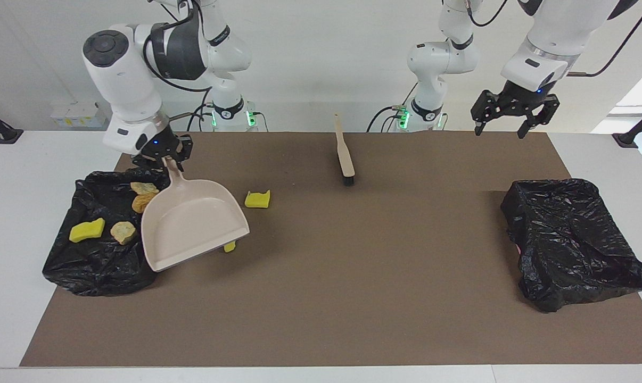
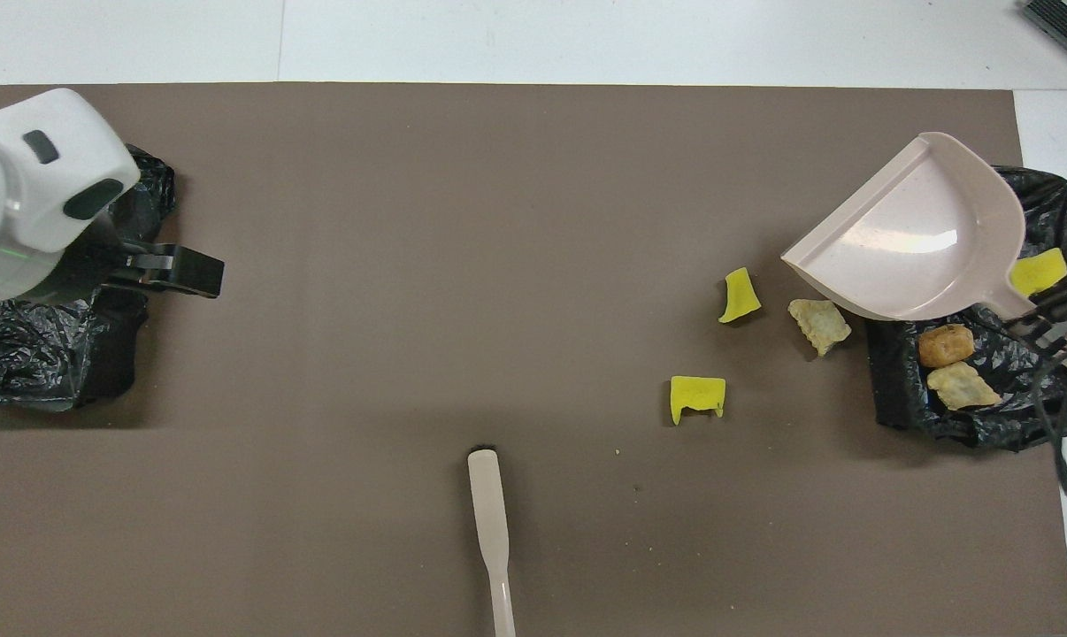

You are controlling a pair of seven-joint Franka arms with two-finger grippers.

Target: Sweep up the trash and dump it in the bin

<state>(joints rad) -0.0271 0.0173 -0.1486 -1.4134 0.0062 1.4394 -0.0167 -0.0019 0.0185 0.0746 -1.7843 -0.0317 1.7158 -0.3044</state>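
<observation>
Nearest the robots your brush (image 1: 345,154) lies alone on open mat, your left gripper (image 1: 515,118) hangs spread over the mat's edge, and your right gripper (image 1: 164,154) pinches the dustpan (image 1: 193,226) over the bin (image 1: 95,260), yellow and beige trash (image 1: 88,230) inside, two yellow scraps (image 1: 257,199) just beside it.

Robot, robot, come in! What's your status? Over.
Right gripper shut on dustpan, held level over bin. Left gripper open, waiting over other bin. Some trash in bin; yellow sponge and yellow scrap on mat. Nothing blocking.
</observation>
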